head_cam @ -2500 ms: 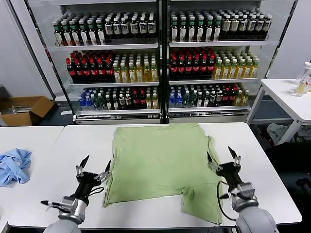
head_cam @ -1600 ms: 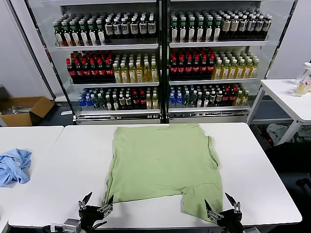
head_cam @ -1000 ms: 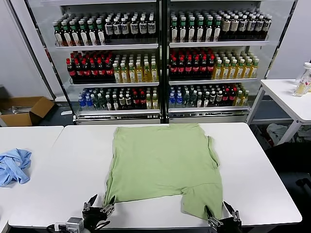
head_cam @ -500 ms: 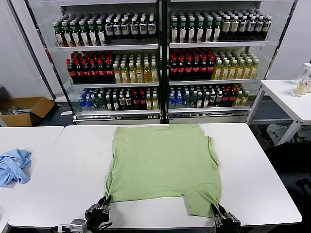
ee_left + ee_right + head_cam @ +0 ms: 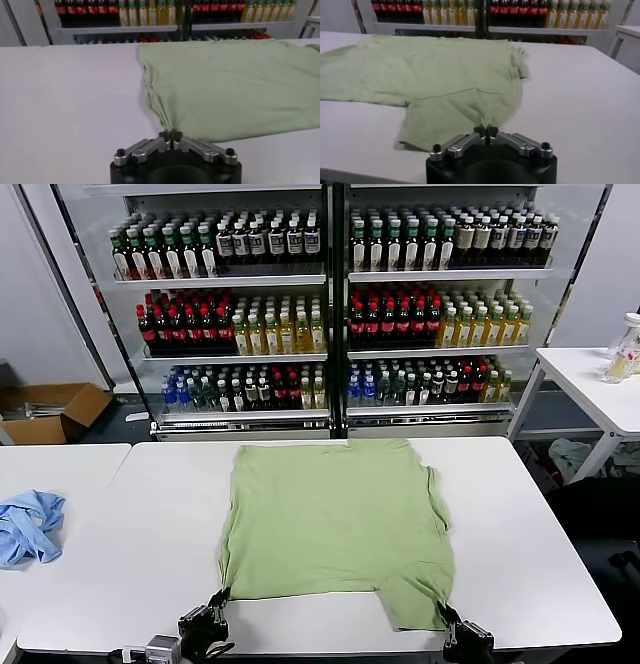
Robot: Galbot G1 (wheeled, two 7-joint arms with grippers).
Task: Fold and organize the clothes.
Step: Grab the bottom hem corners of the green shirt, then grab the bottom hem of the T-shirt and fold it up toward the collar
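The left gripper (image 5: pixel 171 134) has a rounded black body, two silver linkage bars with black screws, and dark fingertips. The right gripper (image 5: pixel 488 131) looks the same. Beside the left one sits perhaps a small grey fitting.

bottle labels (image 5: pixel 300 324) apparently too small, nothing legible

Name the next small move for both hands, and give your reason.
Probably lift both together and carry the near edge away toward the far hem. The left hand is shut on the shirt's near-left corner and the right hand on its near-right corner.
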